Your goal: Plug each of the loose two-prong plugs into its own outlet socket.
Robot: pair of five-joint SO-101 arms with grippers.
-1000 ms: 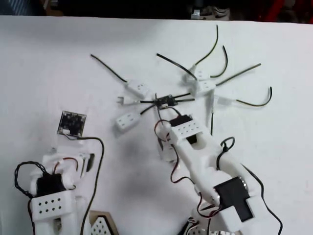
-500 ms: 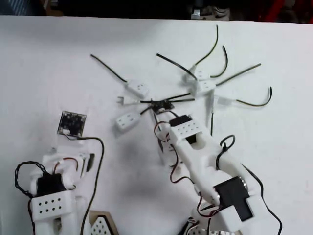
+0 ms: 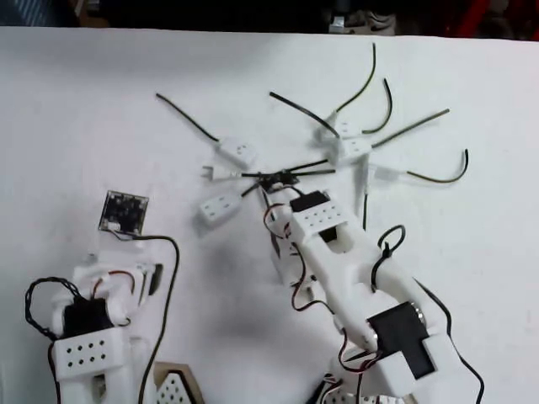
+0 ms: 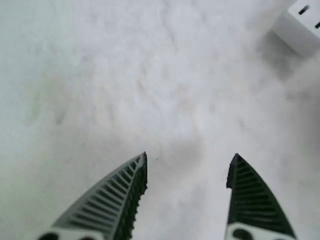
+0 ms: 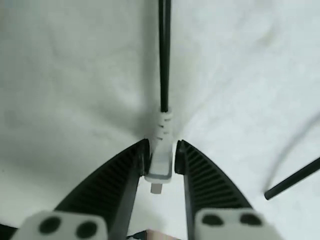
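Lower left in the high view, the left arm sits folded low. Its wrist view shows the left tool spread wide above the bare white surface, gripping nothing. The corner of a white socket block shows at the upper right of that frame. Just beyond the arm lies a small black square board.

From the lower right, the right arm stretches diagonally to the middle of the frame, with red and black wires looped along it. In its wrist view, the right tool is narrowed onto a white plug, a finger pressed to each side. The plug's black cord runs straight to the top of that frame.

Left of the arm's tip lie an outlet socket and a loose plug. Farther back is a second socket. At the upper right, a cluster of white pieces trails dark cords fanning outward.
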